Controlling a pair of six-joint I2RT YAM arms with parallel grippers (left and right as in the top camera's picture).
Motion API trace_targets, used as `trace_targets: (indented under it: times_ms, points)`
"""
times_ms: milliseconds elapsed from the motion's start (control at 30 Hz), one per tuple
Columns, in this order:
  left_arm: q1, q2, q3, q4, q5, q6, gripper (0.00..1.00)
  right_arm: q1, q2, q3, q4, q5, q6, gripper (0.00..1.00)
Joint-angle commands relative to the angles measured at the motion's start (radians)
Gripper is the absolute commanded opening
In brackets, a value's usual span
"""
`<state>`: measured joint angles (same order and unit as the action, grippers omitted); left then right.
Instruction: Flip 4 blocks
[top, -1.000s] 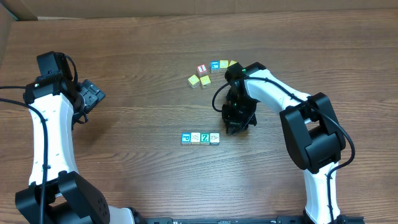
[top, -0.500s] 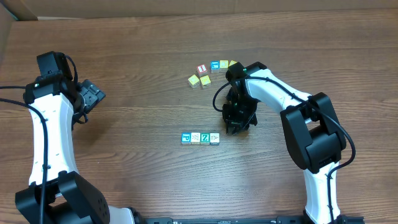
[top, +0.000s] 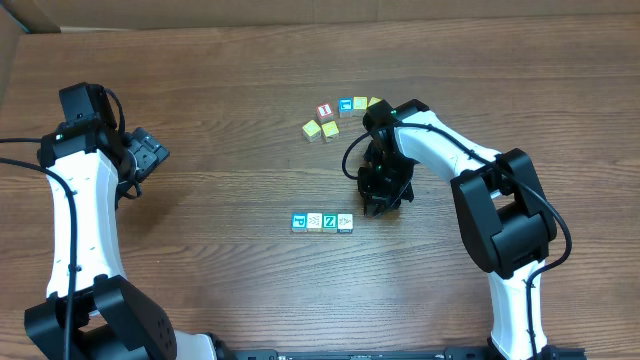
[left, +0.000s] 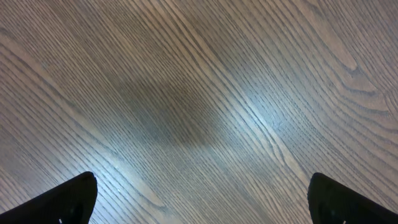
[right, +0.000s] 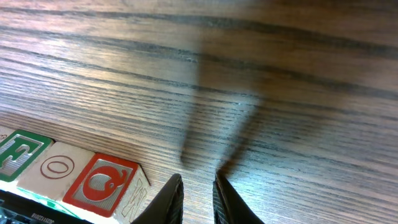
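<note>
Right gripper (top: 385, 203) sits just right of the row of four alphabet blocks (top: 322, 222), jaws nearly closed, nothing between them. Left gripper (top: 150, 156) is wide open, well apart. Probably lining up on the end block (top: 345, 222). Next: spread jaws, straddle it, roll it over without nudging neighbours.

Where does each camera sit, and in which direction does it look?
Overhead: above the table, looking straight down; both arms, the block row and spare cubes show.
Left wrist: on the left gripper, facing bare wood; its wide-apart fingertips show.
Right wrist: on the right gripper, low, facing the table; its nearly closed fingers show.
Shared: overhead and right wrist both see the block row.
</note>
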<state>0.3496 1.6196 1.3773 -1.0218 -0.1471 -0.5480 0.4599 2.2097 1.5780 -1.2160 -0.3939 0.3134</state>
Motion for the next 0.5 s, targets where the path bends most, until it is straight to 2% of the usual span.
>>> trace_targets:
  times_ms: [0,467]
  points:
    - [0.003,-0.005,0.010,0.001,-0.006,-0.002,1.00,-0.001,-0.020,-0.006,0.006,0.019,-0.005,0.19]
    - [0.003,-0.005,0.010,0.001,-0.006,-0.002,1.00,-0.001,-0.020,-0.006,0.007,0.008,-0.002,0.20]
